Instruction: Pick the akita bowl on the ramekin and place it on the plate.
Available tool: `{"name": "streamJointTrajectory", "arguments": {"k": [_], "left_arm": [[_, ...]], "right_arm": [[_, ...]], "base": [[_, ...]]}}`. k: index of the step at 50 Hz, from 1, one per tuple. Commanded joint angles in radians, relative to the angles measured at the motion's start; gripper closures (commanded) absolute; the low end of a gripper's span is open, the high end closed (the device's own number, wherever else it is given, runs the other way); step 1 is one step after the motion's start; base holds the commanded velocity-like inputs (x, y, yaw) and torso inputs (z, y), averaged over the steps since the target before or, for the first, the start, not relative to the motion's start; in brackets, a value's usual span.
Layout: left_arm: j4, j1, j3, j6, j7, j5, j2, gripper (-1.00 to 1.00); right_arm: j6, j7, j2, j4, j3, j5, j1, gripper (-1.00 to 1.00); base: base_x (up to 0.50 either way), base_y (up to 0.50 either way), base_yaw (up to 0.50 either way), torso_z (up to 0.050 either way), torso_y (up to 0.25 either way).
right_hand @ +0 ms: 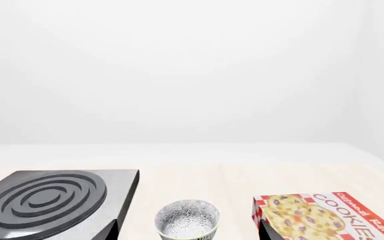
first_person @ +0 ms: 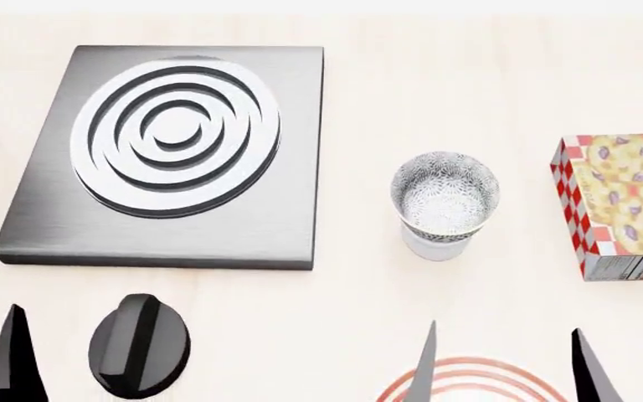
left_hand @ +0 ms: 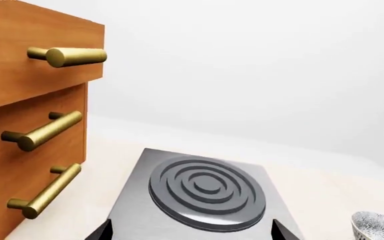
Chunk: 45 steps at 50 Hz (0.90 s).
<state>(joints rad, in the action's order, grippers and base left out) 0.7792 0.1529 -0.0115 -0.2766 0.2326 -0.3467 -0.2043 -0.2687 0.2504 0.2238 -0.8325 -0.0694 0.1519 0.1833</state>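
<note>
Head view: akita bowl [first_person: 445, 194] atop ramekin [first_person: 434, 244], rigid, slick, tippy—grab rim; right pincer [first_person: 504, 362] open, empty.

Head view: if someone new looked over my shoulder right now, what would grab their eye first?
Probably the grey hob with its concentric rings, far left on the counter. Next, the speckled bowl stacked on the white ramekin at centre right, with the red-checked cookie box at its right. The red-ringed plate only peeks in at the near edge between the right gripper fingertips, which stand wide apart.
</note>
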Motion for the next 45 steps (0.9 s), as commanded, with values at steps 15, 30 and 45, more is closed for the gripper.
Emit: {"name": "streamJointTrajectory", "arguments": {"k": [15, 30, 45], "left_arm": [[-0.003, 0.009, -0.033, 0.015, 0.022, -0.01, -0.031, -1.0], [-0.024, 0.003, -0.048, 0.006, 0.046, -0.004, -0.049, -1.0], [-0.05, -0.004, -0.088, 0.005, 0.059, 0.023, -0.059, -1.0]], "right_arm": [[0.028, 0.036, 0.022, -0.004, 0.012, 0.036, 0.007, -1.0], [-0.389, 0.175, 0.556, -0.061, -0.008, 0.842, -0.751, -1.0], [-0.545, -0.585, 0.485, 0.681, -0.858, 0.298, -1.509, -1.0]], "base": [[0.0, 0.0, 0.0, 0.0, 0.0], [0.0, 0.0, 0.0, 0.0, 0.0], [0.0, 0.0, 0.0, 0.0, 0.0]]}}
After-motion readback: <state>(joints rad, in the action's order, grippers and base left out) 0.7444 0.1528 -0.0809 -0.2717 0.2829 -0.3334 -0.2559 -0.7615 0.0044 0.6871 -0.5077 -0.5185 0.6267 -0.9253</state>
